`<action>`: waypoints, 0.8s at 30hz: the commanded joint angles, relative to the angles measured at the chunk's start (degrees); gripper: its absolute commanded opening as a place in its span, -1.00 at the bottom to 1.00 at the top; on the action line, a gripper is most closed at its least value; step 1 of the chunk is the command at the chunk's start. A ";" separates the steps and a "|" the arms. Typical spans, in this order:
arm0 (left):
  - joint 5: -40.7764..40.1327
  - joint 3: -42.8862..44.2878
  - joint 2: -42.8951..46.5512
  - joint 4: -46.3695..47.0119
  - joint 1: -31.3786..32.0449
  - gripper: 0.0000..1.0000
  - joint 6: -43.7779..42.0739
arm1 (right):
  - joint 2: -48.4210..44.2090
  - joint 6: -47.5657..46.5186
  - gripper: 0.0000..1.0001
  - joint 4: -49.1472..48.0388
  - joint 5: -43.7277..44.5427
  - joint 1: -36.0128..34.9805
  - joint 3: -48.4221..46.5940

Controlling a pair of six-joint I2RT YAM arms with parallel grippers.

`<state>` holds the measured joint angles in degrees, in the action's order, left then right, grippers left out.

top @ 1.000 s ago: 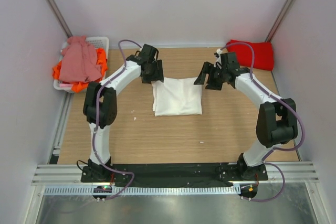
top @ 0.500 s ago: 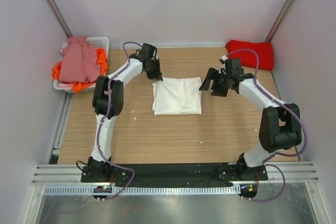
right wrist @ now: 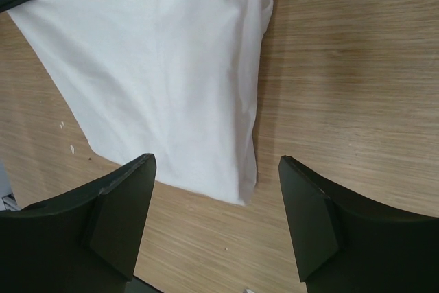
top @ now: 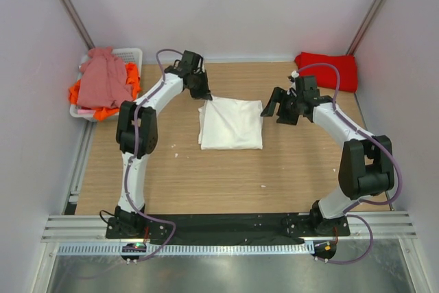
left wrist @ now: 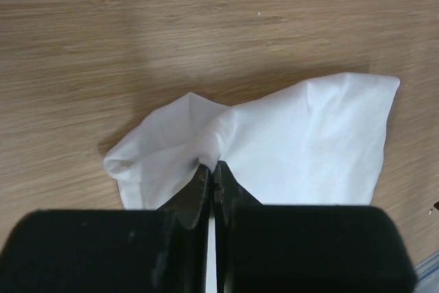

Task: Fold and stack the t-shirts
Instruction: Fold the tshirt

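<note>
Since a second ago, your left claw (top: 204, 95) has closed on the far-left corner of the white t-shirt (top: 232, 125), mid-way across the table (top: 206, 176). Left wrist: it pinches a bunched fold. Right wrist: your right claw (right wrist: 216, 161) stands apart above the shirt's edge.

white t-shirt (left wrist: 309, 142): far-left corner partly hidden behind left claw (left wrist: 211, 168) | basket (top: 134, 53): mostly buried under pink t-shirt (top: 103, 80), orange t-shirt (top: 103, 112)

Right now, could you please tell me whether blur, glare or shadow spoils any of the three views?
Top external: evenly lit and sharp. Left wrist: the left gripper is a dark, soft-edged mass up close; the white t-shirt casts a shadow on the table. Right wrist: sharp, with a dark shadow band along the shirt's edge.
</note>
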<state>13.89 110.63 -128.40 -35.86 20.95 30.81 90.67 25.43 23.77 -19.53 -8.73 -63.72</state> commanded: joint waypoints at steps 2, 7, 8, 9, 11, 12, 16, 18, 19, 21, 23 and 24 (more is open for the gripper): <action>-2.90 -1.90 1.67 -0.71 -1.96 -1.00 -1.71 | 0.73 0.85 0.69 -4.08 -0.24 0.56 0.09; -1.16 0.19 -5.70 -4.48 -4.60 -0.15 -1.80 | 4.85 1.20 0.92 -8.99 -2.61 0.56 -1.75; -0.45 0.72 -5.81 -5.01 -4.69 0.00 -1.89 | 5.99 1.46 0.93 -9.79 -3.58 0.65 -2.54; -0.09 0.55 -5.46 -4.93 -4.60 0.20 -1.98 | 8.09 1.38 0.94 -10.49 -4.11 0.65 -2.98; -1.14 -0.76 -2.67 -4.75 -4.43 0.46 -1.72 | 10.74 1.38 0.94 -12.60 -5.68 0.82 -3.95; -1.67 -1.29 -1.43 -4.66 -4.34 0.67 -1.63 | 13.28 1.38 0.94 -13.30 -6.48 1.00 -4.91; -5.62 -5.23 6.30 -5.54 -4.34 0.99 -1.10 | 19.00 2.08 0.94 -16.99 -10.17 2.40 -6.59; -7.55 -7.96 11.29 -5.80 -4.34 0.99 -0.66 | 20.59 2.69 0.94 -18.23 -10.70 2.67 -6.76; -8.00 -9.45 12.81 -5.54 -4.34 0.99 -0.31 | 21.29 2.78 0.94 -19.10 -10.71 2.58 -6.85; -8.00 -14.72 16.75 -3.18 -4.25 0.98 0.83 | 23.58 3.39 0.93 -19.90 -10.88 2.58 -7.29; -6.34 -20.70 18.70 1.72 -4.34 0.88 2.06 | 25.68 4.80 0.90 -21.91 -12.02 2.58 -7.47; -5.37 -22.63 19.41 3.84 -4.34 0.75 2.59 | 26.39 5.50 0.88 -22.88 -12.63 2.49 -7.12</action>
<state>7.81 92.60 -112.92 -38.50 16.53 31.48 113.60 29.41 4.93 -31.05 -5.87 -70.32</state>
